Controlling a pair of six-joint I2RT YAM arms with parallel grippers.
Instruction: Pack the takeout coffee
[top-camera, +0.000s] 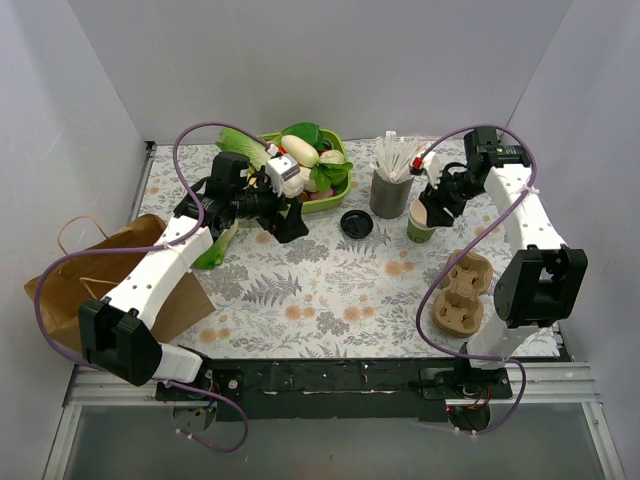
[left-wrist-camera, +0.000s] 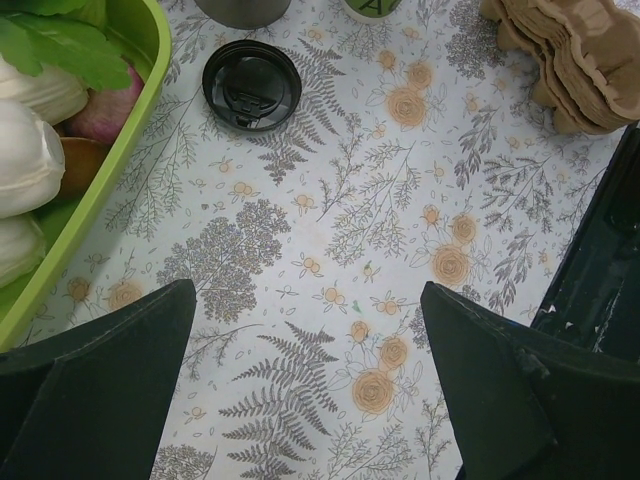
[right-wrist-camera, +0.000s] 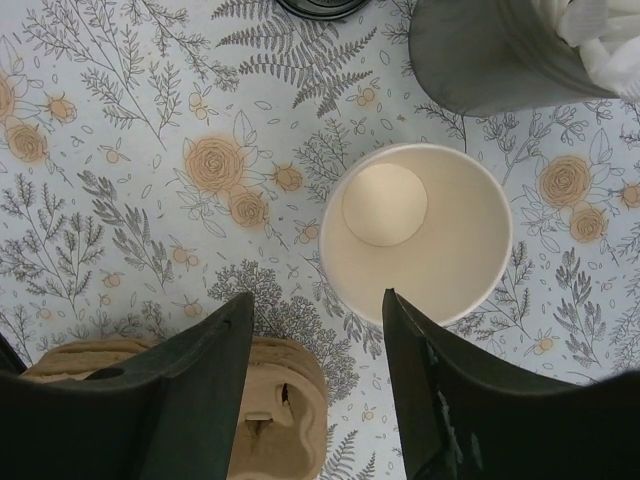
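The green paper cup (right-wrist-camera: 440, 250) stands upright and lidless, cream inside showing, at the table's far right, with its black lid (top-camera: 357, 223) lying flat at the cup's 9 o'clock and the grey straw holder (top-camera: 389, 195) just beside it at 11 o'clock. The right gripper (right-wrist-camera: 318, 300) hangs over the cup with jaws apart, one finger above the mouth and the other outside the rim; contact cannot be told. The left gripper (left-wrist-camera: 308, 288) hovers spread wide at the lid's 9 o'clock, cardboard carriers (top-camera: 462, 295) lie at the cup's 5 o'clock, and a paper bag (top-camera: 120, 240) lies at the table's 8 o'clock edge.

Apart from a letter A on the green cup, I find no legible text, label, brand or number on any surface. Raised marks on the black lid (left-wrist-camera: 251, 84) are unreadable.
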